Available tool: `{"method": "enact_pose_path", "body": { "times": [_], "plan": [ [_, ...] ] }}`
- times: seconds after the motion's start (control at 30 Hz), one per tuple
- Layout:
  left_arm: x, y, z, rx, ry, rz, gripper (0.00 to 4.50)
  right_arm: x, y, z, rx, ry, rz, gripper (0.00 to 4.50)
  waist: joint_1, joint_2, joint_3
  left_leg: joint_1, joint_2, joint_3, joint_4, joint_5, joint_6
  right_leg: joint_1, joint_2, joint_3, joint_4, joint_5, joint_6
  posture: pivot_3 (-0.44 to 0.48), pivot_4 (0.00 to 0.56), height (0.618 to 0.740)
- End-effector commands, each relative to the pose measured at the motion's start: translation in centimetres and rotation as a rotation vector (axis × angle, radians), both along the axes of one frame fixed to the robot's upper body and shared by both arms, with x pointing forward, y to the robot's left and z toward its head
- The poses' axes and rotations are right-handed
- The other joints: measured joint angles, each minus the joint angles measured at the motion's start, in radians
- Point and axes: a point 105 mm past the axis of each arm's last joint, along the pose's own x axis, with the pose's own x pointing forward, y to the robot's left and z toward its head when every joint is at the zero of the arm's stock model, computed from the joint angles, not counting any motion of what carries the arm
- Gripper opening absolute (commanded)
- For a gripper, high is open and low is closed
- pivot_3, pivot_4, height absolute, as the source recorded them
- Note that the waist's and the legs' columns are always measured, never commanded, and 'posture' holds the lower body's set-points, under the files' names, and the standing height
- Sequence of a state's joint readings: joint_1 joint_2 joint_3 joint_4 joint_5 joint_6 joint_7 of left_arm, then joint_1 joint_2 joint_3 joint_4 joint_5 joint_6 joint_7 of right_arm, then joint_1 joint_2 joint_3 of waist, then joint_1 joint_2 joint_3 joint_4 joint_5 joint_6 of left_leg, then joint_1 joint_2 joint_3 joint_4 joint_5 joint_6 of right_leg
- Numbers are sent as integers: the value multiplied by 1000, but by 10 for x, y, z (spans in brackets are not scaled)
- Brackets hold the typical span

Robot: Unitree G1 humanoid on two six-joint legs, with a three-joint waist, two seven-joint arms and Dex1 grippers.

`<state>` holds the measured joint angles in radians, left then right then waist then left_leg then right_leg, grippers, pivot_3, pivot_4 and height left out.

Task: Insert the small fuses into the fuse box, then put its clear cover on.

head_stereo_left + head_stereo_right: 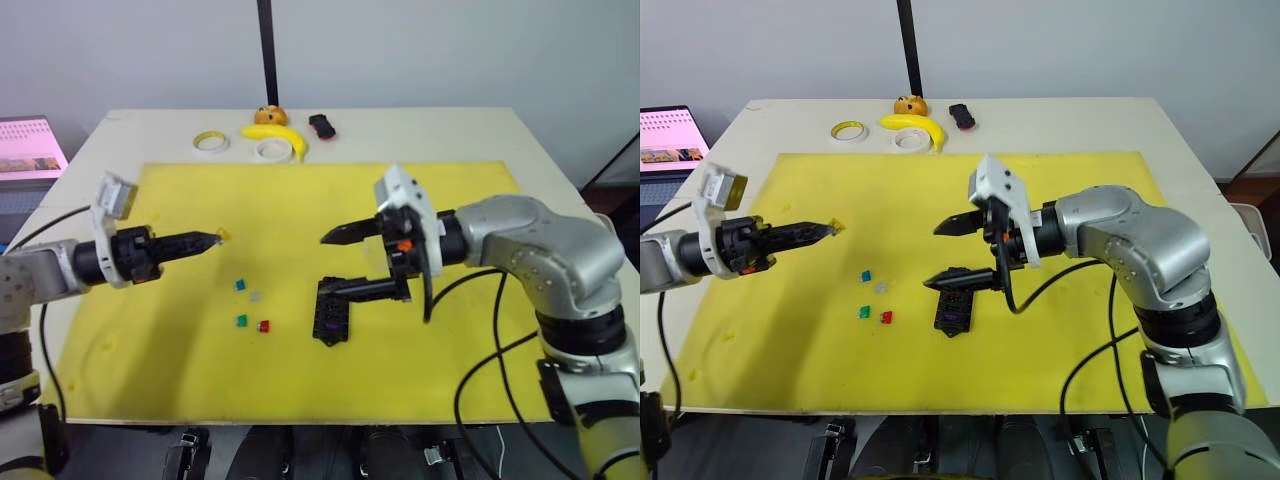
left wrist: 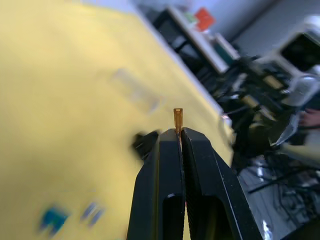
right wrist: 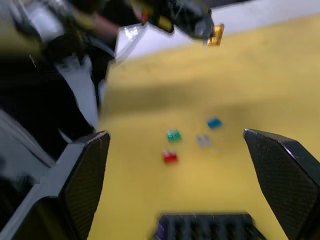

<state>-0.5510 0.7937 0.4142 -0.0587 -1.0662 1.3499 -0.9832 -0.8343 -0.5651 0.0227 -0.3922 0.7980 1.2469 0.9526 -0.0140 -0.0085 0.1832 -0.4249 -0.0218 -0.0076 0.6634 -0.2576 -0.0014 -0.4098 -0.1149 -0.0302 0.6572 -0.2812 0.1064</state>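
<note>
Above the yellow mat (image 1: 450,350), your left gripper (image 1: 212,238) pinches the yellow fuse (image 1: 223,235).

Your left wrist view shows its fingers (image 2: 197,165) clamped tight on that fuse; your right gripper (image 1: 940,253) spreads wide over the fuse box (image 1: 952,310). Left of the box lie the teal (image 1: 240,285), grey-clear (image 1: 255,296), green (image 1: 241,321) and red (image 1: 264,326) fuses; a purple fuse (image 1: 329,323) sits in the box.

Probably a lab: yellow mat (image 1: 300,200) on table (image 1: 450,130), laptop (image 1: 670,135) beside.

mat (image 1: 450,380): soft-looking, matt yellow | fuse box (image 1: 331,310): black plastic, dull | yellow fuse (image 2: 178,118): see-through, shiny plastic
</note>
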Motion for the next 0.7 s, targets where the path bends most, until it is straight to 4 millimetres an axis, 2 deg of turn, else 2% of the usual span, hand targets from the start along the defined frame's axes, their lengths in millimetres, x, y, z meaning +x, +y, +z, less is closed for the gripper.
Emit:
{"method": "enact_pose_path", "body": {
  "times": [0.03, 0.17, 0.23, 0.3, 0.7],
  "plan": [
    [-12, -25, 23, -34, -97, -98, 55, -1, 8, 14, 103, 114, 0, 4500, 0, 0, 0, 0, 0, 0, 0, 0, 0, 0, 0, 0, 0, 0, 0, 0, 150, 740],
    [-18, -41, 30, -58, -128, -153, 55, 1, 16, 18, 156, 185, -9, 4500, -2, 0, 0, 0, -1, 0, 0, 0, 0, 0, 1, 0, 1, 0, 0, 0, 150, 740],
    [-20, -47, 32, -61, -138, -173, 0, 0, 20, 20, 173, 200, -6, 3956, -1, 0, 0, 0, 0, 0, 0, 1, -1, 0, 2, 0, 1, 0, 0, 0, 150, 740],
    [-20, -49, 33, -62, -137, -175, 0, 0, 22, 22, 186, 211, -10, 3210, -3, 0, 0, 0, -1, 0, 0, 1, -1, 0, 2, 0, 2, 0, 0, 0, 150, 740],
    [-21, -50, 24, -47, -111, -168, 0, 0, 25, 31, 212, 254, -2, 3210, -4, 0, 0, 1, 0, 1, 1, 1, 0, -1, 7, 1, 4, 0, 0, 0, 150, 740]
  ]
}}
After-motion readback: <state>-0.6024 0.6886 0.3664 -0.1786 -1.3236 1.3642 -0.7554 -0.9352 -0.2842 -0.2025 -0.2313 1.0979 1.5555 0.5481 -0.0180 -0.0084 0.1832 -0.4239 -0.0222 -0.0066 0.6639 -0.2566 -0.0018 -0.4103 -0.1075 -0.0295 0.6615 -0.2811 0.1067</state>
